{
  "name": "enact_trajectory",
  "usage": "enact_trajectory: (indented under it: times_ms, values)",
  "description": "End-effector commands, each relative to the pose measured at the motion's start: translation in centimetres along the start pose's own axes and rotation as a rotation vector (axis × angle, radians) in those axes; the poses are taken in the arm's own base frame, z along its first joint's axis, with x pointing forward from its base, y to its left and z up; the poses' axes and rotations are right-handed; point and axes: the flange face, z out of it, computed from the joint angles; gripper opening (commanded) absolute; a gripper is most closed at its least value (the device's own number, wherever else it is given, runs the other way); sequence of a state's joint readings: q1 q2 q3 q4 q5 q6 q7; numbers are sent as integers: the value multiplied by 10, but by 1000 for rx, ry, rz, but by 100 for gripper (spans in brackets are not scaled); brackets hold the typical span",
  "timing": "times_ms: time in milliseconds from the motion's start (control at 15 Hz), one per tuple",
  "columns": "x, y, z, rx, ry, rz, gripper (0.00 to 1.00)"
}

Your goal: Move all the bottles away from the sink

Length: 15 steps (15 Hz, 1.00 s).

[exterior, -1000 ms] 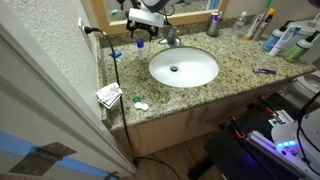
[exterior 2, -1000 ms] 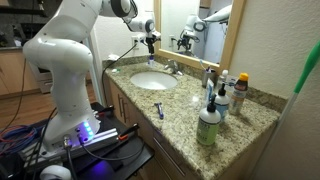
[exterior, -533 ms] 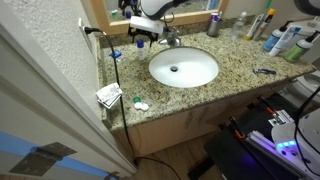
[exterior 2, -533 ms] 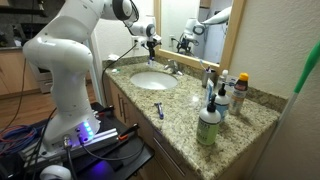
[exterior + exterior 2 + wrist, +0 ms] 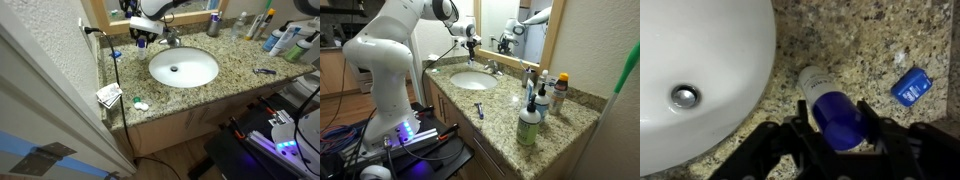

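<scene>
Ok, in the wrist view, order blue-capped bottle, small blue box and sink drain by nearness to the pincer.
1. Blue-capped bottle, standing between the jaws of the pincer.
2. Small blue box, on the granite, right of frame.
3. Sink drain, in the basin, far left of frame.

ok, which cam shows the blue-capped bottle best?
Wrist view. The blue-capped bottle stands upright mid-frame, white body near the rim of the sink, flanked by the fingers of the gripper. In both exterior views the gripper sits over that spot and the bottle is small but visible.
</scene>
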<state>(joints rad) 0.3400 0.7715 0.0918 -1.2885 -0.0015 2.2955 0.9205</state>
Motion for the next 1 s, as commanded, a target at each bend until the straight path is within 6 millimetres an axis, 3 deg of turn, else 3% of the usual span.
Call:
enact_trajectory:
  times_ms: [0,200,333,467,667,800,933]
  values:
    - [0,0,1,-5,3,-1,23]
    - [1,-1,-6,-9,21,-5,16]
    - [1,0,-32,-41,31,-29,16]
    - [3,12,-84,-76,91,-64,16]
    - [7,30,-140,-118,178,-69,16]
    - [8,55,-178,-158,219,-29,16]
    - [8,87,-203,-201,234,68,16]
